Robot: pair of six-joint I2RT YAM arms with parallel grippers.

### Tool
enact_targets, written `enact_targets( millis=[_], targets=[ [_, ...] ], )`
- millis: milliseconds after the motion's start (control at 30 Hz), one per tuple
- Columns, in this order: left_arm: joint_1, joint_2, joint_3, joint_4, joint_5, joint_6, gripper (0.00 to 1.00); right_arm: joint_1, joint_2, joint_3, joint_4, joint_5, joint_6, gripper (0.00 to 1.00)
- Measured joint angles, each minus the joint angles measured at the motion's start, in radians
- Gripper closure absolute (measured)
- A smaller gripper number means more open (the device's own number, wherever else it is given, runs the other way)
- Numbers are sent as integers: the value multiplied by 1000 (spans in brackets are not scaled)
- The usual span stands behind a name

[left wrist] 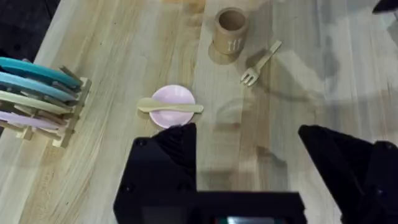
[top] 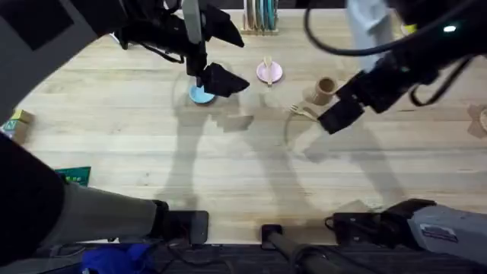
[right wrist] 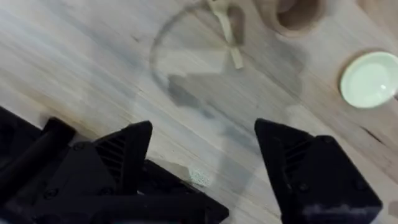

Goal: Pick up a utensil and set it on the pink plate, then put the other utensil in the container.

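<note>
The plain wooden utensil [left wrist: 171, 107] lies across the small pink plate [left wrist: 175, 117], which sits at the far middle of the table [top: 269, 73]. To its right the tan container [top: 326, 89] [left wrist: 231, 28] stands upright. The wooden fork [top: 302, 112] [left wrist: 260, 63] [right wrist: 225, 28] lies flat on the table just in front of it. My left gripper [top: 225, 81] [left wrist: 249, 158] hovers open and empty left of the pink plate. My right gripper [top: 333, 119] [right wrist: 208, 155] is open and empty, just right of the fork.
A light blue plate [top: 199, 94] lies under the left gripper. A rack of plates [top: 260, 17] [left wrist: 37, 93] stands at the far edge. A pale yellow-green plate [right wrist: 371, 79] lies near the container. A small box [top: 17, 122] and a green item [top: 72, 176] sit at the left.
</note>
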Motion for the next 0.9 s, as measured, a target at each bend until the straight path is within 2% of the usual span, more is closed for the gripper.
enact_targets(
  millis=[167,367,400,667,900],
  targets=[
    [0,0,0,0,0,0,5,42,91,0,13,0,-8,4],
    [0,0,0,0,0,0,5,47,196,0,71,0,-15,4],
    [0,0,0,0,0,0,5,53,251,0,100,0,-34,4],
    [0,0,0,0,0,0,5,71,350,0,189,0,-70,4],
    [0,0,0,0,0,0,5,71,383,0,219,0,-74,4]
  ],
)
